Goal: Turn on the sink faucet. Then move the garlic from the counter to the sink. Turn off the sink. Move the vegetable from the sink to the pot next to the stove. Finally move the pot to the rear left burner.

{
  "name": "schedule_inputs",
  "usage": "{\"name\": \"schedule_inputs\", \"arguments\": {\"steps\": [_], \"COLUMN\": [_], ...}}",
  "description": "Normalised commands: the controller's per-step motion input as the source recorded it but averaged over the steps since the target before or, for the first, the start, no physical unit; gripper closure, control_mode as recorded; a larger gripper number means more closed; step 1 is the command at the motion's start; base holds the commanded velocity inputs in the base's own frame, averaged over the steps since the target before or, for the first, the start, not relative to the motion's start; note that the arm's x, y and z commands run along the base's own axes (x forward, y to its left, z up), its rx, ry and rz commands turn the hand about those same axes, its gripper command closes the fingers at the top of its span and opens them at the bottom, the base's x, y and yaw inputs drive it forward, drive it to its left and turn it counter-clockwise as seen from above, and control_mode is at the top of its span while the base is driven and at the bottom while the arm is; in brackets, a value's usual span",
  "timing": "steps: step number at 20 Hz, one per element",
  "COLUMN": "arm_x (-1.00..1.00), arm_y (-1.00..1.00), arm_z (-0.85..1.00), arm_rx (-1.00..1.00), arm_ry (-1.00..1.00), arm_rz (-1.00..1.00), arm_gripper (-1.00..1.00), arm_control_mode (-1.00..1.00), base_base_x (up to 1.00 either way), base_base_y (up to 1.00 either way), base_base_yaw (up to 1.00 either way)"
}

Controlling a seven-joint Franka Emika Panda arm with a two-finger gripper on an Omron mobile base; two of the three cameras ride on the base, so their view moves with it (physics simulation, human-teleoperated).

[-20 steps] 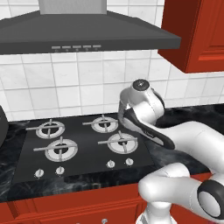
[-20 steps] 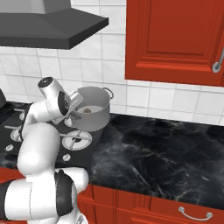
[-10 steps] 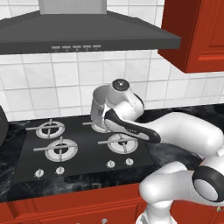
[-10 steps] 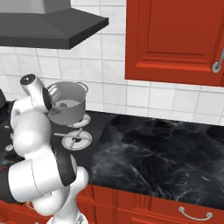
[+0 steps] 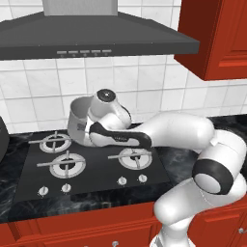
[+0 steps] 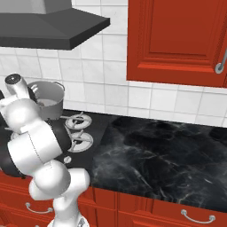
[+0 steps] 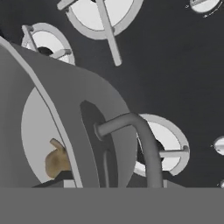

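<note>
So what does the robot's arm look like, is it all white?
Mostly. The arm is made of fat, rounded glossy white segments, like smooth tubes joined together. The joints between them are dark, nearly black bands, with a round dark ring on the big elbow. A small round grey cap sits on the top joint near the wrist. The hand part is white. No loose cables can be seen on it.

- arm [image 5: 178,132]: glossy white rounded segments, bulbous shells
- joints: dark grey-black bands between segments
- wrist [image 5: 105,96]: white cap with round grey disc
</note>
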Motion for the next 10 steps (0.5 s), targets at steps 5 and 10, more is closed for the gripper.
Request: {"name": "schedule_inputs", "arguments": {"steps": [5, 10], "arm_x": [0.29, 0.24], "arm_y": [0.85, 0.53], "arm_z": [0.0, -0.11], "arm_rx": [0.0, -0.01], "arm_ry": [0.0, 0.0], "arm_rz": [0.27, 0.18], "arm_gripper": [1.0, 1.0], "arm_control_mode": [-1.0, -1.0], "base_base_x": [0.0, 0.0], "base_base_y": [0.0, 0.0], "base_base_yaw": [0.0, 0.0]}}
